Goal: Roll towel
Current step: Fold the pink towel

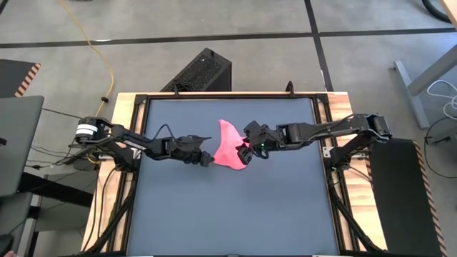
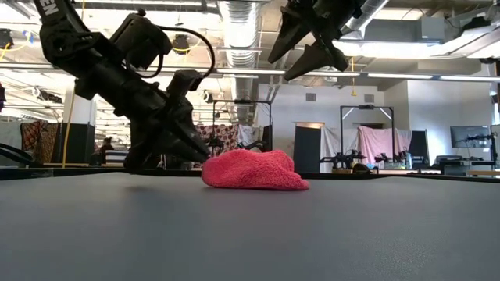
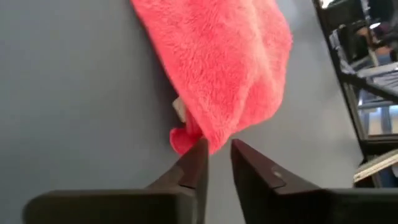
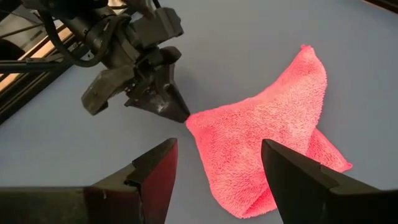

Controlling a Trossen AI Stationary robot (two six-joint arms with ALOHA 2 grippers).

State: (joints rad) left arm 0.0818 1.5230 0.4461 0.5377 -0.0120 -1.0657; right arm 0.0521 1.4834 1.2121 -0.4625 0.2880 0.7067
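On the dark grey table [image 2: 250, 234], past the bare near stretch of its surface in the low view, the towel [image 2: 254, 170] lies in a loose bright pink heap, folded over itself, with one pointed corner reaching toward the far edge in the high view [image 1: 230, 143]. It sits a little beyond the middle of the tabletop, between the two arms. The left gripper [image 1: 208, 160] is down at table level at the towel's left corner; in the left wrist view [image 3: 219, 152] its two dark fingers stand a narrow gap apart, their tips just at the cloth's edge, and the right wrist view [image 4: 180, 115] shows those tips meeting the corner of the towel [image 4: 261, 146], though whether any cloth is pinched between them I cannot tell. The right gripper [image 2: 301, 53] hangs well above the heap, clear of it, with its fingers spread wide and nothing between them; from above [image 1: 248, 146] it shows over the towel's right side. Beyond the table in the low view stretches a big workshop room with racks, screens and ceiling ducts
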